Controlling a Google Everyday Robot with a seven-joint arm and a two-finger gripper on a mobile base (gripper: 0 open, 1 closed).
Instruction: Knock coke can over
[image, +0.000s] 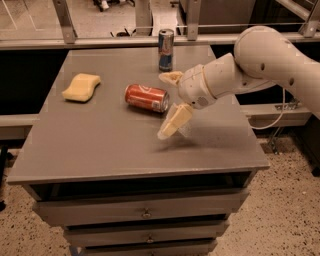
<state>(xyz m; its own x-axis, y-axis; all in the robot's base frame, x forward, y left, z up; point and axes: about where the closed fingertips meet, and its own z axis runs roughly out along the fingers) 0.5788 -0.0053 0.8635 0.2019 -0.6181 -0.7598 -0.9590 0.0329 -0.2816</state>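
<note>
Coke can (146, 98) lying on side mid-tabletop (100, 140), silver end facing gripper (172, 100); knock looking done. Gripper hovering just beside can, fingers (175, 121) standing wide apart, holding nothing, suiting sideways push. Blue-and-silver can (166, 50) standing upright behind; yellow sponge (81, 86) sitting well left.

Smooth white arm (270, 60) (small dark holes) with cream-fingered gripper (163, 106) above the table (100, 142).

Sponge (81, 87) lying at ten o'clock on grey table (100, 145); blue can (166, 49) upright at twelve o'clock, near far edge. Drawers (145, 212) underneath; speckled floor (280, 200) around.
</note>
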